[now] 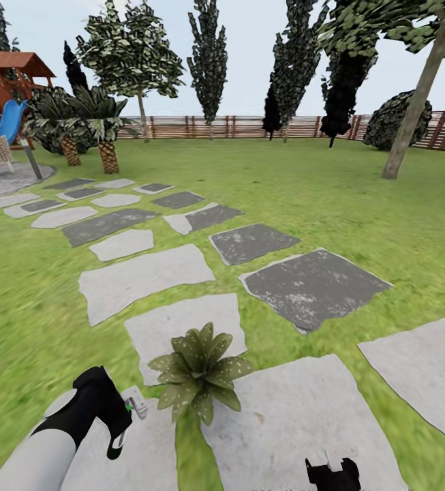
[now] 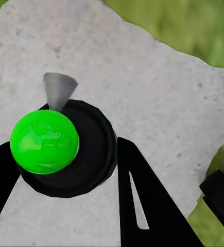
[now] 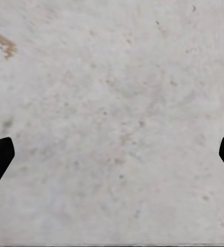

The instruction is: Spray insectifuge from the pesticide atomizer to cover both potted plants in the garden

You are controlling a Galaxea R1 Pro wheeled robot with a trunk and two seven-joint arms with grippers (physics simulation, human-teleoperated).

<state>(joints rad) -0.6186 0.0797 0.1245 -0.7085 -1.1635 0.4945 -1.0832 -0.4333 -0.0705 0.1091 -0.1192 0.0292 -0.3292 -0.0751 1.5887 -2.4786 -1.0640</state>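
The left end effector (image 1: 123, 423), pinching the atomizer (image 2: 60, 149), sits just left of the potted plant (image 1: 198, 372); the right end effector (image 1: 331, 472) hangs spread.

This is a home garden, rendered in a simulator. A green lawn (image 1: 358, 198) spreads across the whole ground, crossed by a path of pale and dark grey stepping stones (image 1: 147, 276) running from the near side toward the far left. A brown slatted wooden fence (image 1: 236, 126) closes off the far edge, with tall dark trees (image 1: 208, 61) standing before it and a leaning trunk (image 1: 413, 102) at the right. At the far left stand a wooden play set with a blue slide (image 1: 9, 119), a round grey paved patio (image 1: 4, 179) and two short palms (image 1: 106, 136). A small speckled-leaf potted plant (image 1: 198, 372) sits among the near stones.
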